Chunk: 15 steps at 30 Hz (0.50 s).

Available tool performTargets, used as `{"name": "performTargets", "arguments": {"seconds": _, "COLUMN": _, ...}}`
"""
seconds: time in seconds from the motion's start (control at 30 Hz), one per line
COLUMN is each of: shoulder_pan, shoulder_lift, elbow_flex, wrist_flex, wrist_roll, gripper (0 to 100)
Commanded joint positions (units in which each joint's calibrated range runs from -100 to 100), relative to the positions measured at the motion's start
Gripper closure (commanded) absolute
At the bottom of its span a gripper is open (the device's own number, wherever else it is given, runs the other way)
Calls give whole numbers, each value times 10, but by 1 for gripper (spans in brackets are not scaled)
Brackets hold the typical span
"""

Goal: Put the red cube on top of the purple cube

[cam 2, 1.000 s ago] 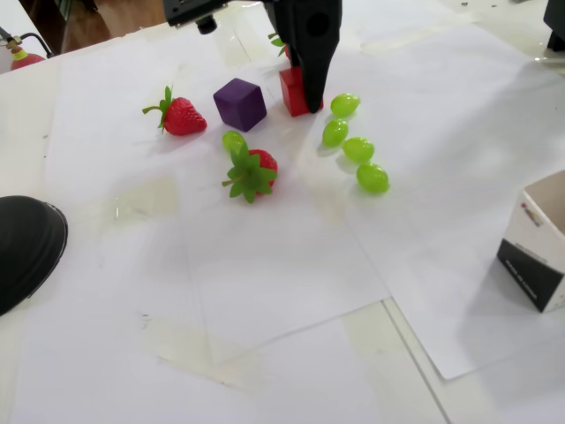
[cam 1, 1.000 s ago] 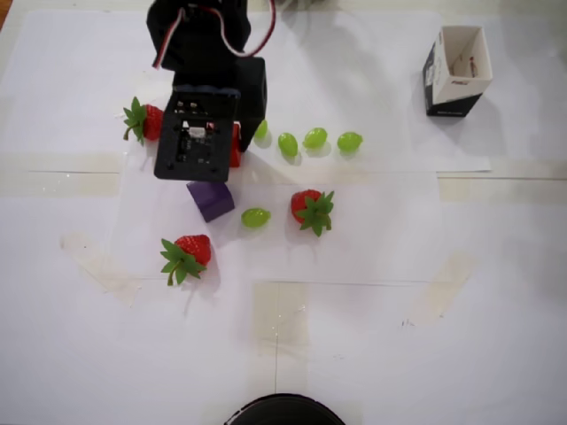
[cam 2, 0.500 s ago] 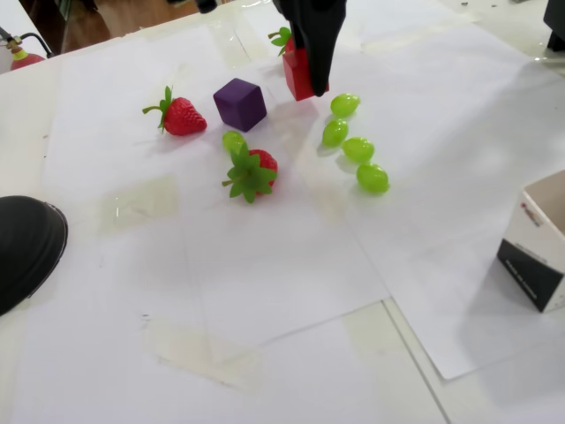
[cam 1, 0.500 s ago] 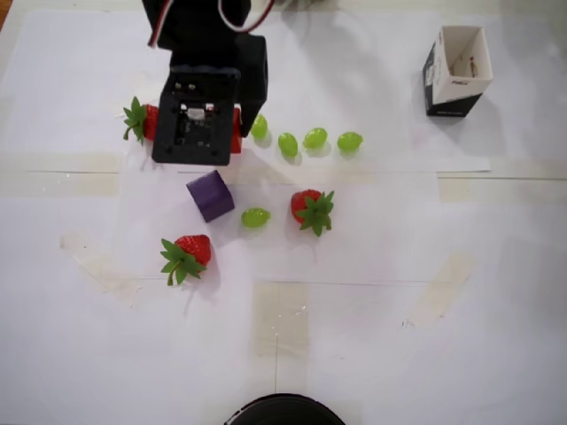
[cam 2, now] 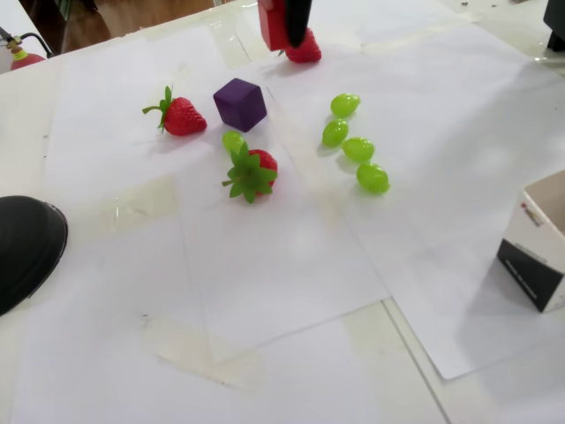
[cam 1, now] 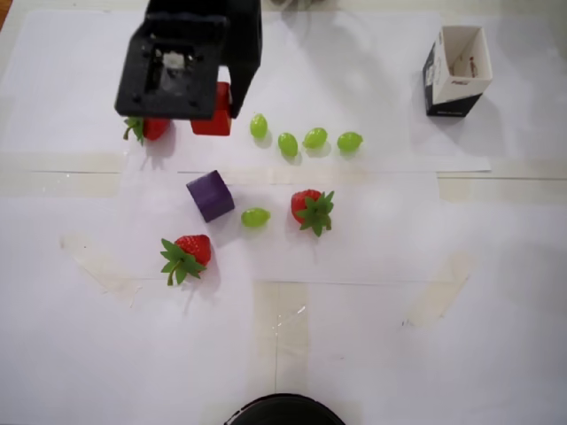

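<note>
The red cube (cam 1: 211, 120) hangs lifted off the paper, with my gripper (cam 1: 218, 104) shut on it. In the fixed view the red cube (cam 2: 270, 25) sits at the top edge, a dark finger (cam 2: 297, 18) pressed against its right face; my gripper (cam 2: 284, 28) is cut off by the frame above. The purple cube (cam 1: 210, 196) rests on the white paper, below the red one in the overhead view and apart from it. Seen from the fixed camera, the purple cube (cam 2: 240, 103) lies nearer and slightly left of the held cube.
Three strawberries (cam 1: 188, 254) (cam 1: 311, 209) (cam 1: 149, 129) and several green grapes (cam 1: 288, 143) lie around the purple cube. One grape (cam 1: 255, 216) sits close to its right. A small open box (cam 1: 457, 69) stands top right. A black round object (cam 1: 283, 411) is at the bottom edge.
My gripper has risen from the paper with the red cube in it and shifted toward the top left of the overhead view. The purple cube has not moved.
</note>
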Motion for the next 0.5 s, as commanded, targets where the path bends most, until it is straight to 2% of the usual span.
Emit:
{"name": "performTargets", "arguments": {"seconds": 0.0, "shoulder_pan": 1, "shoulder_lift": -34, "elbow_flex": -103, "wrist_flex": 26, "wrist_roll": 6, "gripper": 96}}
{"name": "performTargets", "arguments": {"seconds": 0.47, "shoulder_pan": -16, "shoulder_lift": 48, "elbow_flex": -227, "wrist_flex": 53, "wrist_roll": 21, "gripper": 96}}
